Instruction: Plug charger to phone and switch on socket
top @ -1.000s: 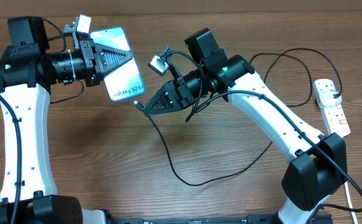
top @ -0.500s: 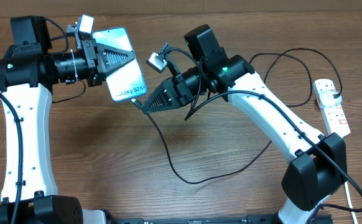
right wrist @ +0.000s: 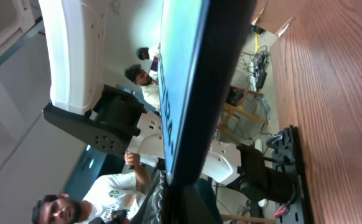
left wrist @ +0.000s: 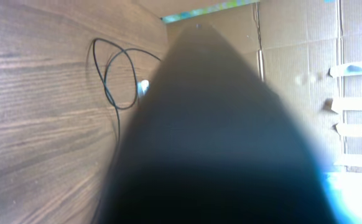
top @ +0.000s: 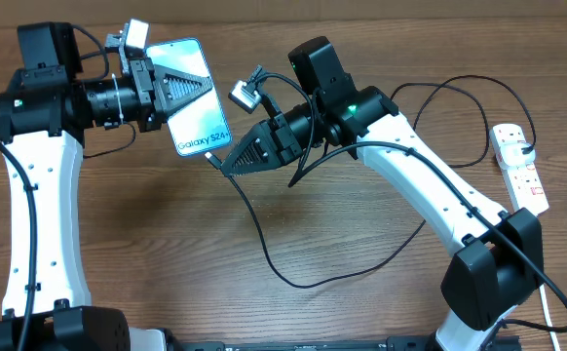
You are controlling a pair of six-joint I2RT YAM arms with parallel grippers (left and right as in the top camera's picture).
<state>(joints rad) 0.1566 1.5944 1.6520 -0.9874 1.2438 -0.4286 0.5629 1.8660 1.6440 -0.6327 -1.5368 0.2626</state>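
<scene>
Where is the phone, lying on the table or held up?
Held up. The left gripper is shut on the phone, tilted above the table, screen facing up.

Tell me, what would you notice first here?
Two robot arms meet above the table: the left gripper holds up a light blue phone, upper left, and the right gripper holds the black charger at its lower end. A white power strip lies at the far right edge.
</scene>
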